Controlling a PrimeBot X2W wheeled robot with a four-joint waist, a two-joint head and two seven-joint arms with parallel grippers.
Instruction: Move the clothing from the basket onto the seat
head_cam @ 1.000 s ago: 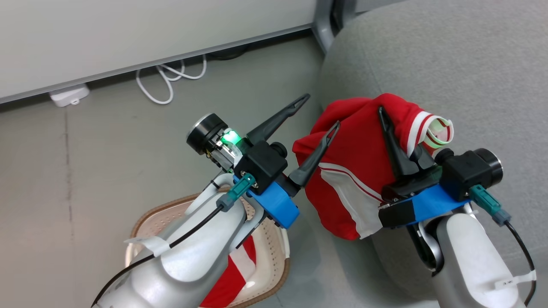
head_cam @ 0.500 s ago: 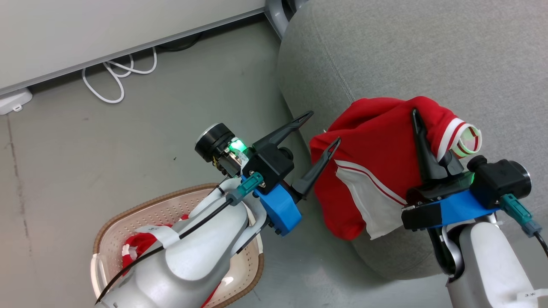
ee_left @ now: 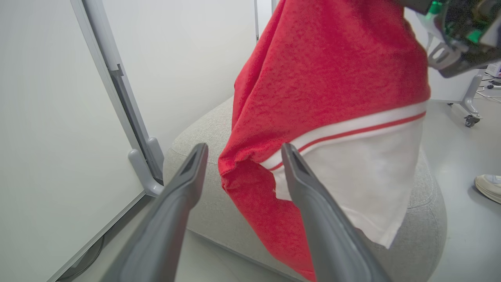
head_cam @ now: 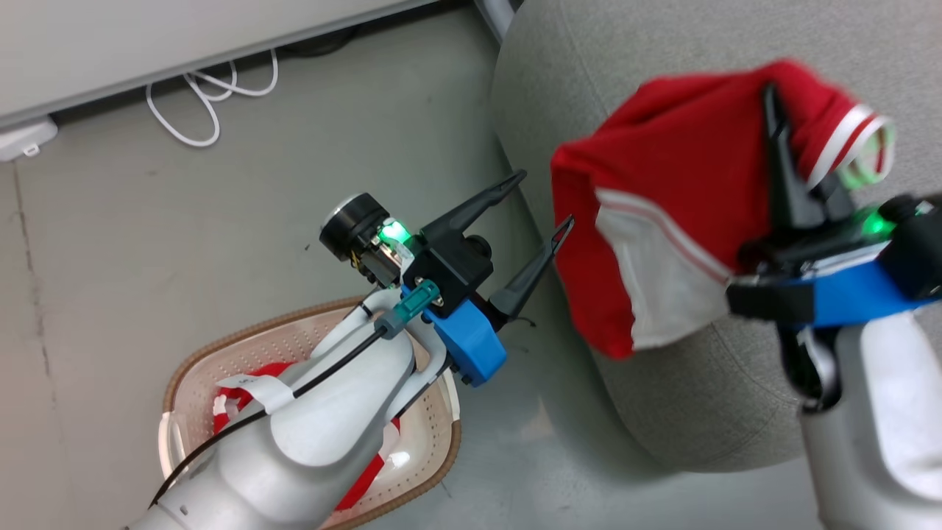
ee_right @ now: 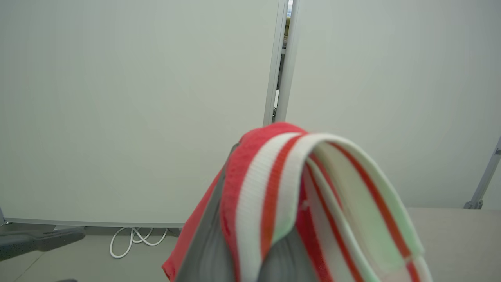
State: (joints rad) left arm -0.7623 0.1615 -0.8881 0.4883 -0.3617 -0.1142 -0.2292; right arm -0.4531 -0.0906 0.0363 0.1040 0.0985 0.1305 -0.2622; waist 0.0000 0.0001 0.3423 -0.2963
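One soft red white-striped garment (head_cam: 662, 169), pinched in the right gripper (head_cam: 773, 103), is hanging leftward over the edge of the light-grey fabric seat cushion (head_cam: 699, 419), probably not touching, while the left gripper (head_cam: 545, 197) is hovering spread.

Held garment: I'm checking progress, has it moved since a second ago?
Yes. The garment, in the right gripper, has gone up the head view, farther over the seat.

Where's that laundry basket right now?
In the head view, the basket stands on the floor at lower left, partly hidden under the robot's left arm, left of the grey seat.
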